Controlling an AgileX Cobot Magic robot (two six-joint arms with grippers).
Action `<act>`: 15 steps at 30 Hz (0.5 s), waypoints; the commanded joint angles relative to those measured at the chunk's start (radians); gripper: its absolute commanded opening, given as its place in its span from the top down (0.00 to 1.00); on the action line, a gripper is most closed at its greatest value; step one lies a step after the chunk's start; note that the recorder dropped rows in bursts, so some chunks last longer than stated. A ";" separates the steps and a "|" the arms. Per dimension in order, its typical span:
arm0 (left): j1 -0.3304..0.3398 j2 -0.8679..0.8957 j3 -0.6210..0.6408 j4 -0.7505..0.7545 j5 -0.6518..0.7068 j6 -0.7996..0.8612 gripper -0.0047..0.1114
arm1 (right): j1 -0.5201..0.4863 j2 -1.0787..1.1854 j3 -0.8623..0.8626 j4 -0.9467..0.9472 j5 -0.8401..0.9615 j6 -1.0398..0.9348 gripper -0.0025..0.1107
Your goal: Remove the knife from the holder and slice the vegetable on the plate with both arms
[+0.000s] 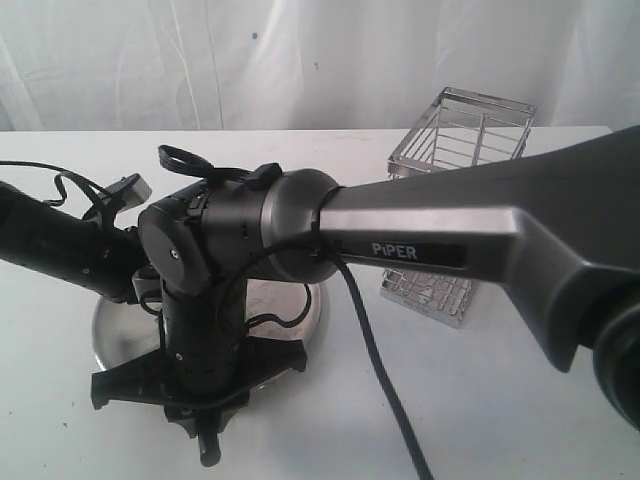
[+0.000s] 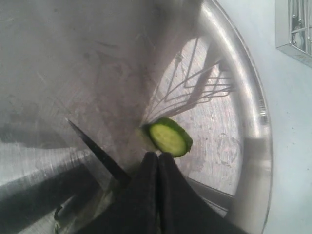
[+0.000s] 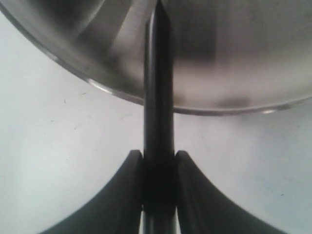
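- The right gripper (image 3: 158,157) is nearest, at the front edge of the plate (image 3: 234,58), and its claw is clamped narrowly on the black handle of the knife (image 3: 158,87); gripping it that far back probably leaves the whole blade free for cutting
- The knife's long axis runs straight out from the jaws, off the table (image 3: 58,146) and across the plate's rim, with the tip pointing inward over the steel
- Further in, the left gripper (image 2: 157,158) is fully closed, its tips touching the vegetable (image 2: 169,137); I judge it is steadying the cucumber so it cannot roll under the blade
- The vegetable lies on the plate's floor with a pale cut face showing; its length is foreshortened, so I cannot tell its axis
- The blade lies just beside it, apart, tip aimed away
- The holder (image 1: 487,97) stands upright at the back, well apart from the plate
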 commanded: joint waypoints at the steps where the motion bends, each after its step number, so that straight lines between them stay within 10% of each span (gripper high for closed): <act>1: -0.010 -0.010 0.006 0.005 -0.018 0.004 0.96 | -0.005 -0.004 0.001 -0.002 -0.002 0.004 0.98; 15: -0.010 0.066 0.006 0.011 -0.034 0.004 0.96 | -0.005 -0.004 0.001 -0.002 -0.006 0.004 0.98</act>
